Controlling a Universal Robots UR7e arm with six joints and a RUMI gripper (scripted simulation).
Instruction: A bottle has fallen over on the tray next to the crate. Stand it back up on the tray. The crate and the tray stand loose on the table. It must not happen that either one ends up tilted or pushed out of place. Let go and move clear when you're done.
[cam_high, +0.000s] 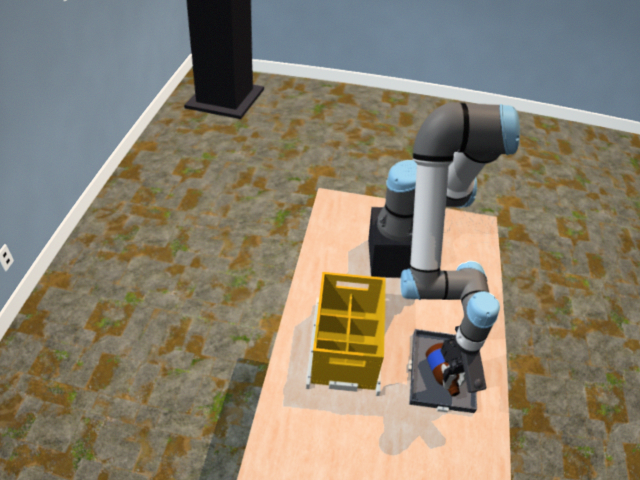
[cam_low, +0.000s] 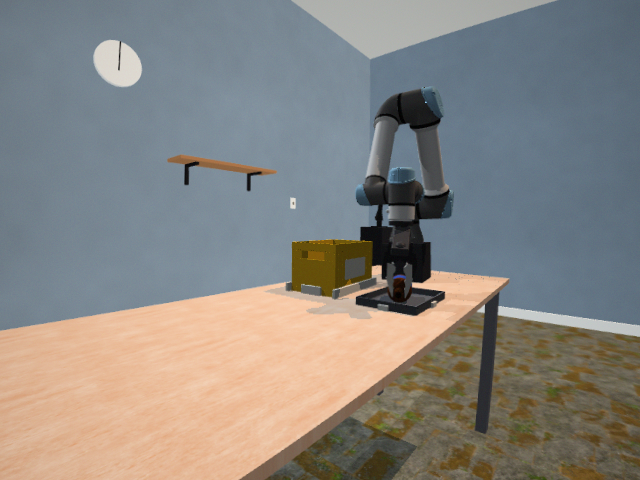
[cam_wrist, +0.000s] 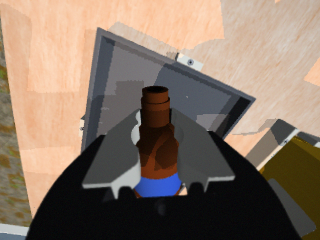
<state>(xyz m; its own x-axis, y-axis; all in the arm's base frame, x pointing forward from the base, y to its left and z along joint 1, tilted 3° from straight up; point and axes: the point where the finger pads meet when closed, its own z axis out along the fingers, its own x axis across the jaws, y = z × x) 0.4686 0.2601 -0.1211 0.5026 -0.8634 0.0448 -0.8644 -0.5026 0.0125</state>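
With its claw (cam_high: 448, 376) (cam_low: 399, 283) (cam_wrist: 155, 109) clamped on the fallen bottle's neck end, a robot arm (cam_high: 430, 217) (cam_low: 430, 160) has secured the brown bottle (cam_high: 436, 359) (cam_low: 399, 290) (cam_wrist: 157, 157) lying in the tray (cam_high: 412, 384) (cam_low: 385, 303) (cam_wrist: 91, 95) beside the crate (cam_high: 347, 369) (cam_low: 312, 276) (cam_wrist: 295, 175), the lifting, uprighting and release still to be done.

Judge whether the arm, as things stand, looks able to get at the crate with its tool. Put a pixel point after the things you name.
Probably not yet: the tool (cam_high: 450, 376) (cam_low: 399, 295) (cam_wrist: 155, 109) is shut on the bottle (cam_high: 437, 360) (cam_low: 399, 289) (cam_wrist: 156, 150) over the tray (cam_high: 412, 382) (cam_low: 385, 306) (cam_wrist: 91, 95). The crate (cam_high: 345, 368) (cam_low: 312, 273) (cam_wrist: 295, 167) stands open-topped beside it, with nothing visible blocking it from above.
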